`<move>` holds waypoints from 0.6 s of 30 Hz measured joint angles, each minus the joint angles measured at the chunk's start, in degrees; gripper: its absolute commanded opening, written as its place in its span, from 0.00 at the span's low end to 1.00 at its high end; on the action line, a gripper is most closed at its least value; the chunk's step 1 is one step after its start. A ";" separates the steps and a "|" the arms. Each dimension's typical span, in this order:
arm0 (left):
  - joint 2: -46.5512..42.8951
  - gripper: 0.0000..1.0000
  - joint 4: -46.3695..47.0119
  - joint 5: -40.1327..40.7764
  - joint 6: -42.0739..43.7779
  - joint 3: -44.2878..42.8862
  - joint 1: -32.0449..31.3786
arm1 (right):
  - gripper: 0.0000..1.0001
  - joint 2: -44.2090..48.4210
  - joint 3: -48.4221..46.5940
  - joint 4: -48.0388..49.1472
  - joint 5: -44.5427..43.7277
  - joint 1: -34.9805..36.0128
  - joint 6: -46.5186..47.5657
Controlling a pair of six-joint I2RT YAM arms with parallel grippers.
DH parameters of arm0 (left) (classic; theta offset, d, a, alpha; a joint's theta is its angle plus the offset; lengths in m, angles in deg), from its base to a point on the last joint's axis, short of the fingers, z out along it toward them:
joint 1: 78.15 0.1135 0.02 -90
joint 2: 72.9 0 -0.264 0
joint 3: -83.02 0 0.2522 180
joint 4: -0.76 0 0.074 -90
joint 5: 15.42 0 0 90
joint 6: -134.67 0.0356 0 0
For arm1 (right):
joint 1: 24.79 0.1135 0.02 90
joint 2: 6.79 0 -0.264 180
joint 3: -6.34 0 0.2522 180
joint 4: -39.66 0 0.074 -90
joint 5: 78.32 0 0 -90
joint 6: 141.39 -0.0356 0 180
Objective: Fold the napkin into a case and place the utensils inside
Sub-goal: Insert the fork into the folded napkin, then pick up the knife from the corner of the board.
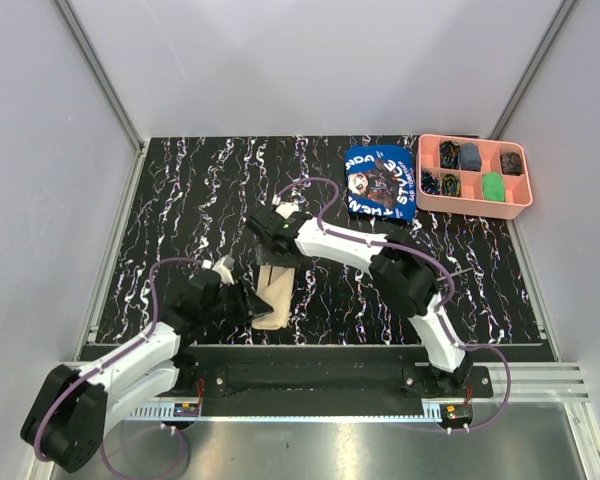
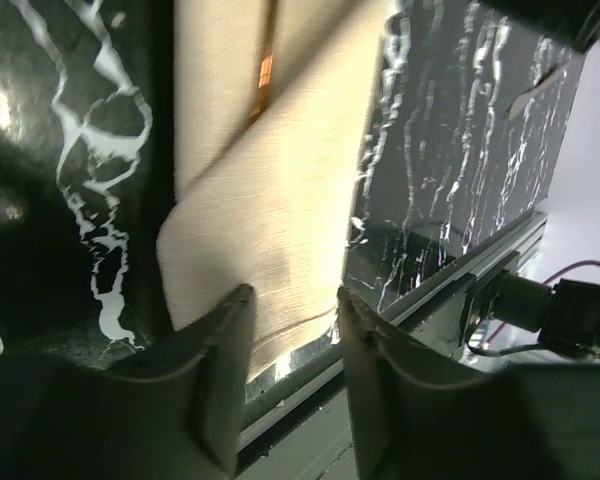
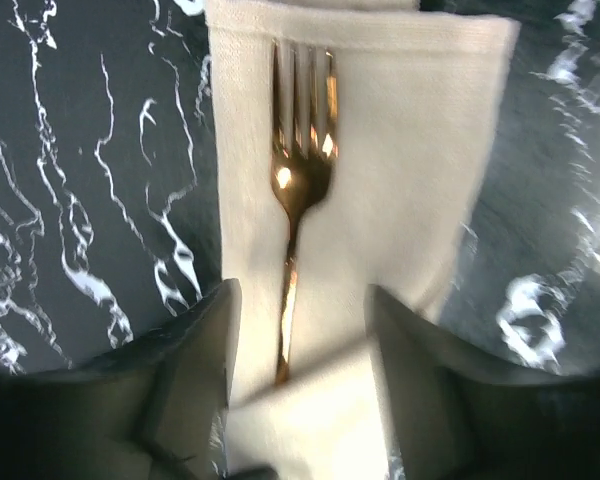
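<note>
1. The napkin case [image 1: 277, 290], at seven o'clock on the table [image 1: 200, 200], holds a gold fork [image 3: 298, 190], handle tucked in.
2. Both the left hand [image 2: 293, 298] and right hand [image 3: 302, 292] gape, gripping nothing.
3. Insertion seemingly done; next, lift clear without snagging cloth.

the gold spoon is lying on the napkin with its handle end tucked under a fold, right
Not a spoon: it is a fork; the right wrist view shows its four tines plainly. The rest stands: it is gold, it lies on the napkin, and its handle end is tucked under a fold.
</note>
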 measured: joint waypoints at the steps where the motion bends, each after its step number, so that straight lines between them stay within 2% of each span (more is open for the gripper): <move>1: -1.46 0.52 -1.62 0.24 0.48 -0.79 0.00 | 0.92 1.09 0.52 -0.70 -0.35 0.09 0.39; 2: -2.62 0.54 -2.95 0.35 0.92 -1.53 0.00 | 0.98 2.49 1.03 -1.49 -1.07 0.15 0.90; 3: -4.37 0.55 -5.07 0.76 1.46 -2.91 0.00 | 1.00 4.09 1.42 -2.56 -1.81 0.17 1.38; 8: -7.69 0.56 -11.80 2.12 4.35 -10.91 0.00 | 0.99 16.68 6.58 -6.56 -7.15 -0.55 2.60; 9: -7.67 0.56 -12.46 2.23 4.98 -12.66 0.00 | 0.98 20.59 9.60 -7.30 -7.74 -1.60 2.10; 10: -7.56 0.56 -12.70 2.23 5.29 -13.70 0.00 | 0.89 24.02 12.46 -7.80 -7.96 -3.15 1.64; 11: -7.32 0.56 -12.87 2.12 5.70 -14.84 0.00 | 0.83 28.70 17.35 -7.10 -7.58 -5.70 0.87; 13: -6.71 0.56 -12.90 1.81 6.10 -15.50 0.00 | 0.81 38.51 28.50 -6.75 -6.40 -15.74 -1.05; 16: -5.42 0.56 -13.11 1.20 6.29 -15.56 0.00 | 0.77 46.90 41.09 -7.30 -7.54 -31.10 -2.10; 18: -4.57 0.56 -13.14 0.68 6.56 -15.58 0.00 | 0.75 50.01 47.12 -8.79 -7.69 -36.48 -2.10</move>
